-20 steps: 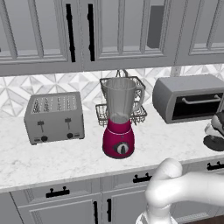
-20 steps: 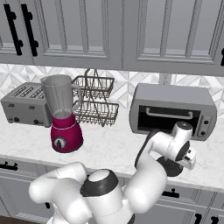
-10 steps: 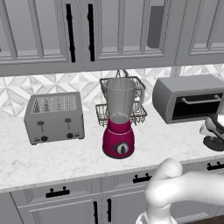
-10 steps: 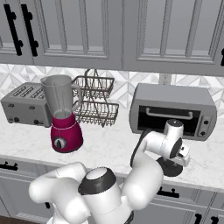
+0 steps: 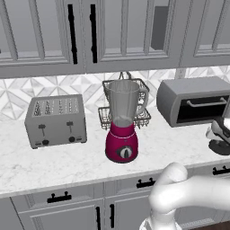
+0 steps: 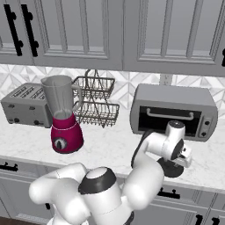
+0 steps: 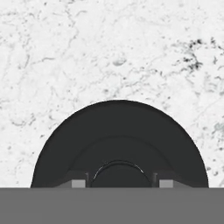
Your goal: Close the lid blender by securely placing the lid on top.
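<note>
The blender (image 5: 122, 130) stands mid-counter, a magenta base with a dark dial under a tall clear jar whose mouth is uncovered; it also shows in the right base view (image 6: 63, 118). The lid (image 6: 169, 169), a low black round cap, lies on the marble at the far right, in front of the toaster oven. My gripper (image 6: 175, 161) points down right over it. In the hand view the lid (image 7: 118, 135) lies just below, and the gripper (image 7: 119, 182) has its two tips set against either side of the lid's raised centre knob. The left base view catches the gripper (image 5: 220, 134) and lid (image 5: 219, 147) at its right edge.
A grey four-slot toaster (image 5: 56, 119) sits left of the blender. A two-tier wire basket (image 6: 96, 103) stands behind it against the tiled wall. A grey toaster oven (image 6: 173, 112) sits behind the lid. Wall cabinets hang above the counter.
The hand has shifted slightly and settled lower over the lid. The blender, toaster and basket have not moved.
</note>
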You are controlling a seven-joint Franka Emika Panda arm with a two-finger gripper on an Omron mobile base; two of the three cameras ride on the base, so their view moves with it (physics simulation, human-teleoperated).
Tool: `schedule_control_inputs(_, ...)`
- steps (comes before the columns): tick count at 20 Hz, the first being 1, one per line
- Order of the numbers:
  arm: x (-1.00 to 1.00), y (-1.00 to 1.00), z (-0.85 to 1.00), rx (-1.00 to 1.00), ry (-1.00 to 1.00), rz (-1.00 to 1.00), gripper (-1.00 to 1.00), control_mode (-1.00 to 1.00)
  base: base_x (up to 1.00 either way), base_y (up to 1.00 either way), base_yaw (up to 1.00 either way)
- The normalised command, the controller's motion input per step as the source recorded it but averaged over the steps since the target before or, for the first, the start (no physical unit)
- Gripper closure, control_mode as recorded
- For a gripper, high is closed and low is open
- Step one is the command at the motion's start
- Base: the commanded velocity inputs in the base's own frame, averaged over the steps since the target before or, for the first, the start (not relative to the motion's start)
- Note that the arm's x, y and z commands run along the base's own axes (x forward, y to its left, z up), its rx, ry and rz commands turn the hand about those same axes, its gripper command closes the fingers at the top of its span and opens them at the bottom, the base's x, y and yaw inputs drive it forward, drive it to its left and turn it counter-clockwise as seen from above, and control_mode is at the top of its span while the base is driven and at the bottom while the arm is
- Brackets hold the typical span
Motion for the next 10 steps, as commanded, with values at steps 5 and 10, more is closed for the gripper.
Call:
schedule_control_inputs(5, -0.23, 0.00, 0.00, 0.02, -0.09, 0.09, 1.00, -1.00, 0.00, 0.00, 0.00)
schedule_control_inputs(10, -0.38, 0.07, 0.53, 0.02, -0.11, 0.15, 1.00, -1.00, 0.00, 0.00, 0.00)
